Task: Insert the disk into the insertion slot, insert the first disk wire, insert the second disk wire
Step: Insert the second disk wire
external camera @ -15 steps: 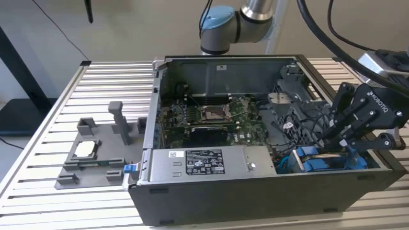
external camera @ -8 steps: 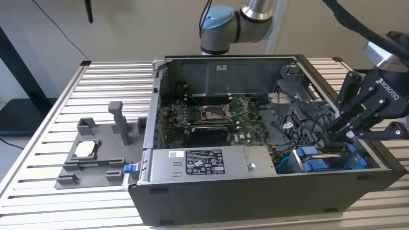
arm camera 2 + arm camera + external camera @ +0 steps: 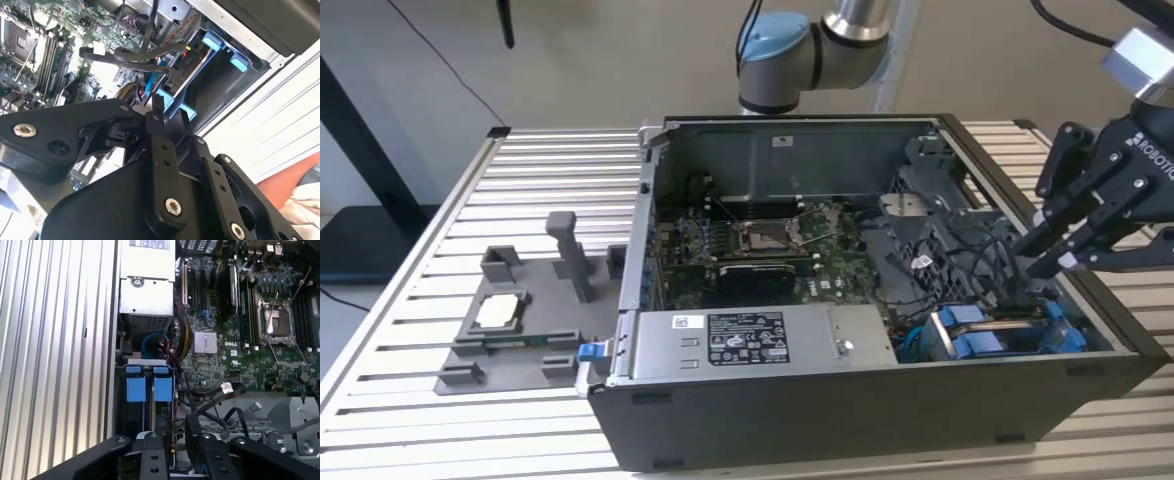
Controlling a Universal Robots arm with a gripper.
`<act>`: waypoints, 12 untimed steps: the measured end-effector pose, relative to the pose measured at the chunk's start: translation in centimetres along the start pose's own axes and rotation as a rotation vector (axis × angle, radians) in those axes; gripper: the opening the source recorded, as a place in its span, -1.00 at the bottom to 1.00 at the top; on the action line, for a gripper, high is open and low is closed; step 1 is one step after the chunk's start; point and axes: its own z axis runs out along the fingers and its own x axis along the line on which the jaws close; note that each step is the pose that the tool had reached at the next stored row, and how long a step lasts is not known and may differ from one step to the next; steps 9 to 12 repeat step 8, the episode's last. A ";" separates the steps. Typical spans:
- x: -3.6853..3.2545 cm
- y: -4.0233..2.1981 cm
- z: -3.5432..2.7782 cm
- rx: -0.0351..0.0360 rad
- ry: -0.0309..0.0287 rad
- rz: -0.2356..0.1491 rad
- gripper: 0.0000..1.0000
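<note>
- Grey steel computer case [image 3: 854,420], lid off, is set on a slatted table [image 3: 440,250].
- Blue-framed disk [image 3: 1001,330] is seated in the insertion slot [image 3: 145,405]; judged stiff, weighty, shock-sensitive; best held by the frame edges.
- Gripper [image 3: 1041,275] is poised at the disk's rear; fingers [image 3: 192,427] nearly closed, contents indiscernible.

Slatted table [image 3: 427,300], computer case [image 3: 854,420] (open), grey fixture [image 3: 520,330]

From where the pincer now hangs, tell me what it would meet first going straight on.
Probably the disk in the insertion slot: the pincer points down at its blue carrier. The black cables lie close by; depth is unclear.
</note>
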 end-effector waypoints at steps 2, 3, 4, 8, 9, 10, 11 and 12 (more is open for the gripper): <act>-0.02 0.05 -0.22 0.0000 0.0004 0.000 -0.40; -0.02 0.06 -0.25 0.0000 0.0006 0.000 -0.40; -0.03 0.06 -0.25 0.0000 0.0006 0.000 -0.40; -0.03 0.07 -0.28 0.0000 0.0008 0.000 -0.40; -0.03 0.07 -0.28 0.0000 0.0008 0.000 -0.40; -0.03 0.07 -0.28 0.0000 0.0008 0.000 -0.40; -0.03 0.07 -0.28 0.0000 0.0008 0.000 -0.40; -0.03 0.07 -0.28 0.0000 0.0008 0.000 -0.40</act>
